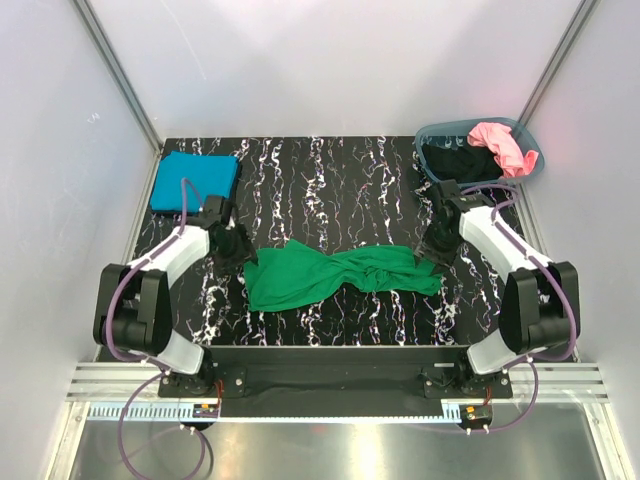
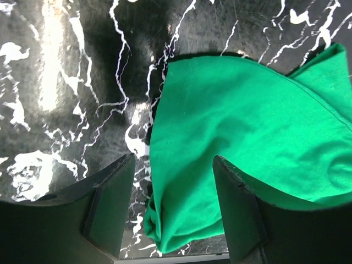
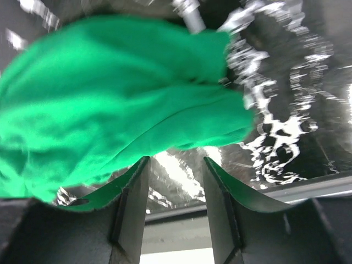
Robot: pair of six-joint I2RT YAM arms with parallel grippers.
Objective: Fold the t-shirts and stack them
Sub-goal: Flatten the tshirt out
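The green t-shirt (image 1: pixel 335 275) lies bunched in a long strip across the middle of the worktop (image 1: pixel 330 180), nearer the near edge. The left gripper (image 2: pixel 173 165) is at the strip's left end with its jaws spread wide; the cloth's edge lies between them, unpinched. The right gripper (image 3: pixel 176 162) is at the right end, jaws moderately apart with nothing between them, the cloth just past their tips. A folded teal t-shirt (image 1: pixel 195 180) sits in the far left corner. In the far right corner, a basket (image 1: pixel 445 128) holds a pink t-shirt (image 1: pixel 500 145) and a black t-shirt (image 1: pixel 455 160).
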